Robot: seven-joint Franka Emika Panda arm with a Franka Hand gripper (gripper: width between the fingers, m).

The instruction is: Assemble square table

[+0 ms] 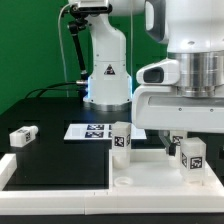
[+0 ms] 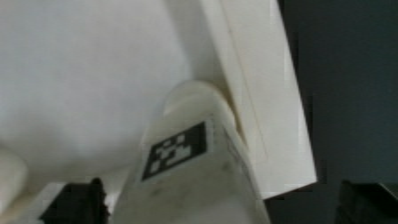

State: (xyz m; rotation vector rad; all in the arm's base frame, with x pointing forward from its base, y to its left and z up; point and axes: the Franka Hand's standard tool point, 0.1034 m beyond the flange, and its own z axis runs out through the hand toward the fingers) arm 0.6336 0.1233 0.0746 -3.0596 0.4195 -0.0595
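The white square table top point(image 1: 150, 178) lies at the exterior view's lower right. A tagged white leg point(image 1: 120, 140) stands on its far left corner and another point(image 1: 191, 157) on its right. A third leg point(image 1: 178, 143) stands behind that one, under my hand. In the wrist view the near right leg point(image 2: 178, 160) runs up from between my dark fingers point(image 2: 80, 203). My gripper point(image 2: 222, 208) is open around it: one finger is against the leg, and a dark gap shows on the other side. A fourth leg point(image 1: 22, 136) lies loose at the left.
The marker board point(image 1: 92, 130) lies in the middle, in front of the robot's white base point(image 1: 105, 75). White border rails point(image 1: 50, 195) run along the near edge and the left side of the black table. My large hand point(image 1: 185, 90) hides the back right of the top.
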